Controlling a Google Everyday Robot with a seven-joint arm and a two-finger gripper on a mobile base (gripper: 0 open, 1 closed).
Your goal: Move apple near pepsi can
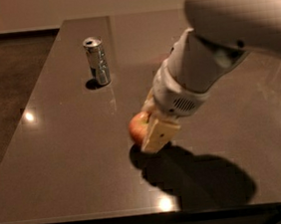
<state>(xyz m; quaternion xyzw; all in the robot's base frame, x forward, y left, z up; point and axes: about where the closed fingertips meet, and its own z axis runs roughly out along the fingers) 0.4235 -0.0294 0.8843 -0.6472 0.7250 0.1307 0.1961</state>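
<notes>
1. The round red-and-yellow apple [137, 126] sat btwn the fingers [158, 131] of the gripper [145, 135]. It was pinched there, w/ the cream near finger flat against its right side. The far finger was mostly hidden behind the fruit.
2. Apple orientation: the stem wasn't visible, so I couldn't tell which way it pointed. The body was round, w/ no clear long axis. Only its left half showed past the near finger.
3. The apple looked slightly clear of the dark grey glossy tabletop [71, 166]. Its shadow [197, 178] lay below and to the right of the fingertips.
4. The fingers pointed down and left, approx. toward the table's front-left part. The bulky white arm [232, 29] ran up and right from them.
5. Container: a slim silver can [96, 60] stood upright, well apart from the fingers, up and left of them near the table's far-left edge. Its long axis was vertical and its top faced up. A dark opening showed in the lid, but the contents couldn't be seen.
6. Bright light spots reflected off the tabletop left of the fingers and just below them, near the front edge.
</notes>
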